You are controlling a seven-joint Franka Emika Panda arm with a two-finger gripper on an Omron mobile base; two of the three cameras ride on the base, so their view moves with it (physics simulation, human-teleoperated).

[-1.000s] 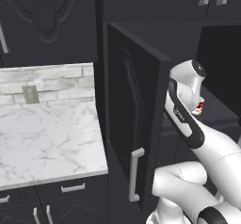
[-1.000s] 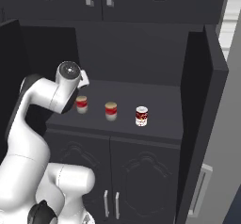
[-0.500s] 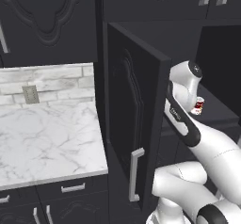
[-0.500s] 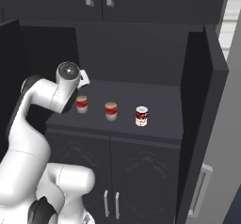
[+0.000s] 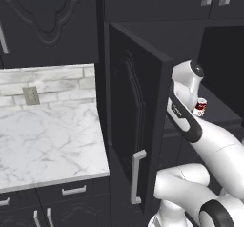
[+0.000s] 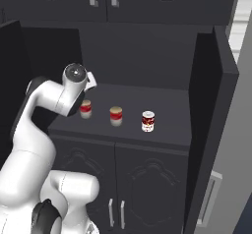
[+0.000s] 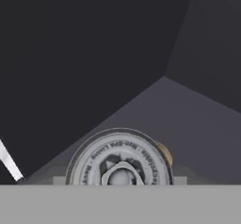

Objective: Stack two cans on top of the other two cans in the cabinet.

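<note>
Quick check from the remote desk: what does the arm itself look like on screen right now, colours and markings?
The arm is made of glossy white, rounded links with dark joints. A round grey-black cap closes its upper joint. A black band runs along one link, bearing small white lettering too small to read. No loose cables show.

Shelf (image 6: 167,122): dark, flat, set inside the cabinet (image 6: 209,105). Three cans (image 6: 116,115) are standing upright in a row, well apart; the leftmost (image 6: 85,109) is placed nearest the arm's wrist. One can lid (image 7: 120,164) is seen directly below the hand.
</note>
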